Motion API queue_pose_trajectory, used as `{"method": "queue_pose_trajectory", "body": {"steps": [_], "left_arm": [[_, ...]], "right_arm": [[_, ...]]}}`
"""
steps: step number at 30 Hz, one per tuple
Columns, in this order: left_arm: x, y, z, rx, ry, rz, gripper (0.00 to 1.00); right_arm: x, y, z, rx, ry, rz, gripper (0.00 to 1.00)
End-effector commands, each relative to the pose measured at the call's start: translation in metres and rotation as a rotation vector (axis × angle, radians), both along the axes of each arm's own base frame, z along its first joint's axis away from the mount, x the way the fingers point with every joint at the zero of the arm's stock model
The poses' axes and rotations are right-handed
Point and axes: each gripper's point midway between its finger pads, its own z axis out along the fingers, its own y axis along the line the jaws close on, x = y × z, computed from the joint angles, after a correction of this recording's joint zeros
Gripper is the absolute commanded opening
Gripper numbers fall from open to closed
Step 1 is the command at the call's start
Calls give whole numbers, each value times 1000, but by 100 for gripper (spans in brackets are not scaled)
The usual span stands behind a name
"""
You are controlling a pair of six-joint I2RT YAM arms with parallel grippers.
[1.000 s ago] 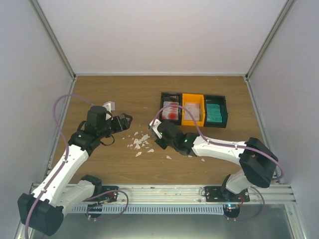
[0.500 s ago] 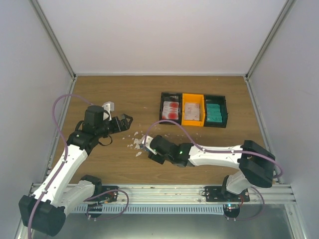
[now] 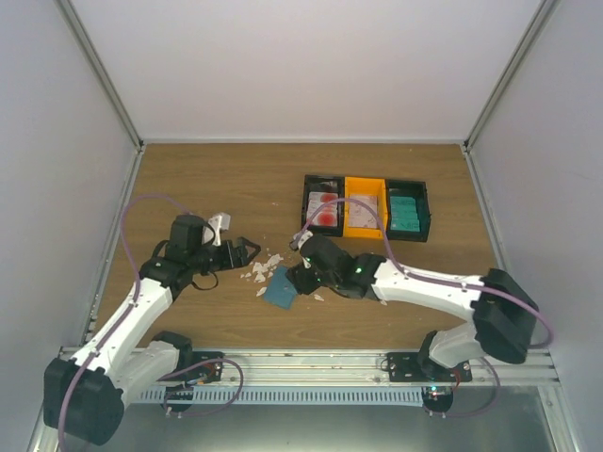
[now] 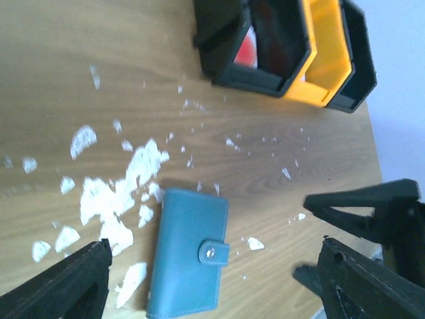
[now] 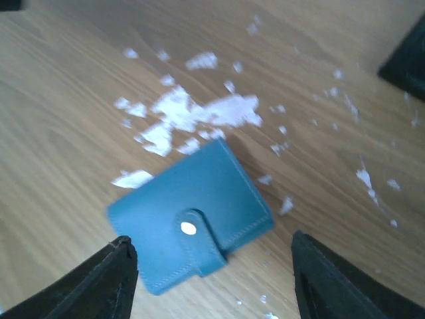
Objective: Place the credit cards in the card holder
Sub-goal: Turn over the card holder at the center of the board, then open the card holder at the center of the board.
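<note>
As the overhead camera has it, my left gripper (image 3: pixel 247 250) is spread wide with nothing between its fingers, just left of the white scraps (image 3: pixel 264 268) strewn on the table (image 3: pixel 207 179). My right gripper (image 3: pixel 298 273) hangs just beside the card holder (image 3: pixel 279 288), which lies flat on the wood between my two hands, at the near edge of the scraps. The credit cards (image 3: pixel 323 209) sit well apart from it, in stacks in the tray (image 3: pixel 364 234) farther back.

From my left wrist, my fingers (image 4: pixel 63 286) show at the bottom corners, far apart and empty. The holder lies closed on the table between them, snap tab fastened, touching neither. The right gripper's black fingers show at the right edge, parted.

From my right wrist, those fingers (image 5: pixel 99 279) stand wide at the lower corners. The holder lies tilted between them, clear of both, with scraps just beyond it.
</note>
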Motion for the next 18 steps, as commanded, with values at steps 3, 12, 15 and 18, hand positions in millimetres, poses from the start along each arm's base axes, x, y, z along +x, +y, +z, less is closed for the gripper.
{"method": "queue_pose_trajectory", "body": {"steps": [3, 12, 15, 18], "left_arm": [[-17, -28, -30, -116, 86, -96, 74], [-34, -37, -78, -93, 209, -124, 65], [-34, -39, -89, -78, 235, -136, 62], [-32, -42, -98, -63, 259, -154, 58]], "right_arm": [[-22, -12, -67, -87, 397, -180, 48], [-23, -2, -99, -129, 498, -167, 33], [-18, -7, -106, -167, 492, -187, 29], [-13, -10, -108, -181, 481, -197, 28]]}}
